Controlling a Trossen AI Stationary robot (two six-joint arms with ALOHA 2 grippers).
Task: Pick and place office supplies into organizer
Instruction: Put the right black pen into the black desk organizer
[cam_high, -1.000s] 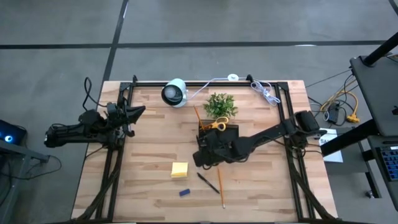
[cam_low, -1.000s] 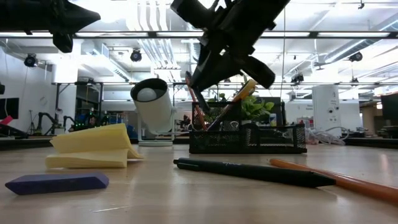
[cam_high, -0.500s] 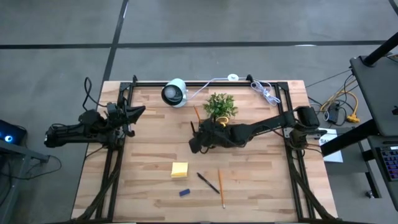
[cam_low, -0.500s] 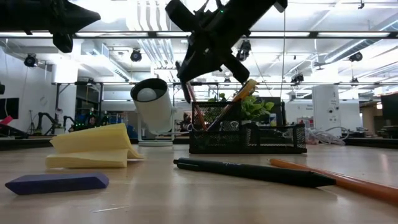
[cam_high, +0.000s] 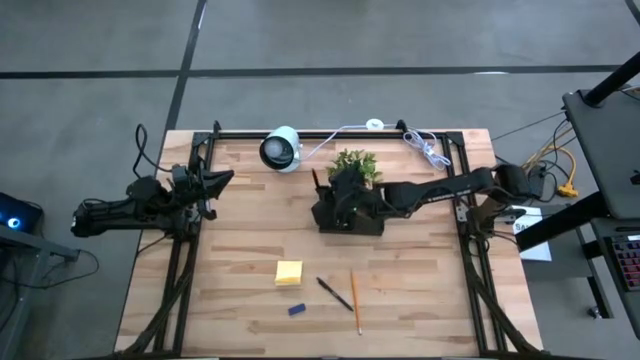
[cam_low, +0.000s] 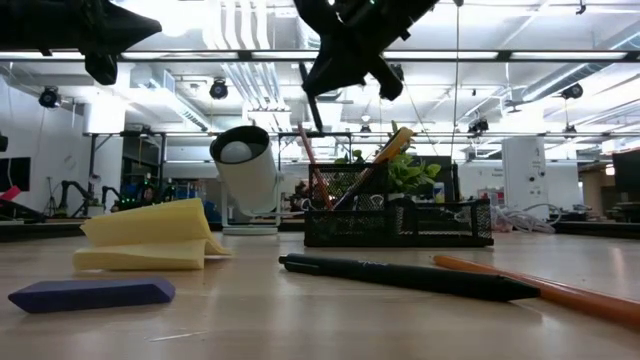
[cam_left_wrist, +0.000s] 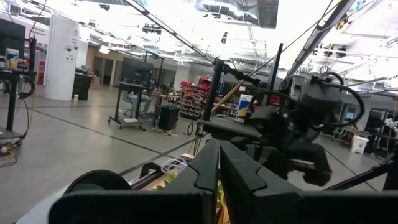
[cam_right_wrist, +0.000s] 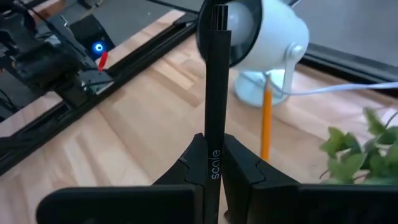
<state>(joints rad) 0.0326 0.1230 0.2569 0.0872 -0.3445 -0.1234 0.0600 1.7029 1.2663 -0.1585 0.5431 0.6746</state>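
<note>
My right gripper (cam_right_wrist: 213, 146) is shut on a black pen (cam_right_wrist: 216, 74) and hangs above the black organizer (cam_high: 362, 222), next to the green plant. Yellow-handled scissors (cam_low: 396, 144) and an orange pencil (cam_right_wrist: 266, 124) stand slanting in the organizer. On the wood nearer the front edge lie a yellow sticky-note pad (cam_high: 289, 272), a blue block (cam_high: 296, 310), another black pen (cam_high: 333, 292) and an orange pencil (cam_high: 354, 300). My left gripper (cam_high: 222, 178) waits shut at the table's left side, holding nothing. My right gripper pinches the black pen between its two fingers at the printed stretch of the barrel (cam_right_wrist: 214, 157). The pen lies across the fingers and sticks out well past their tips. It is lifted clear of the table and organizer, its free end (cam_low: 318, 125) slanting downward.
A white round lamp (cam_high: 281, 148) stands at the far edge, left of the plant (cam_high: 355, 165), with a white cable behind it. Black frame rails run along the far edge and both sides. Bare wood lies left of the organizer.
My right gripper, still shut on the pen, has risen and gone toward the table's far edge, from in front of the organizer to above it, rolling as it went. The pen now points toward the white lamp. The things on the table have not moved.
</note>
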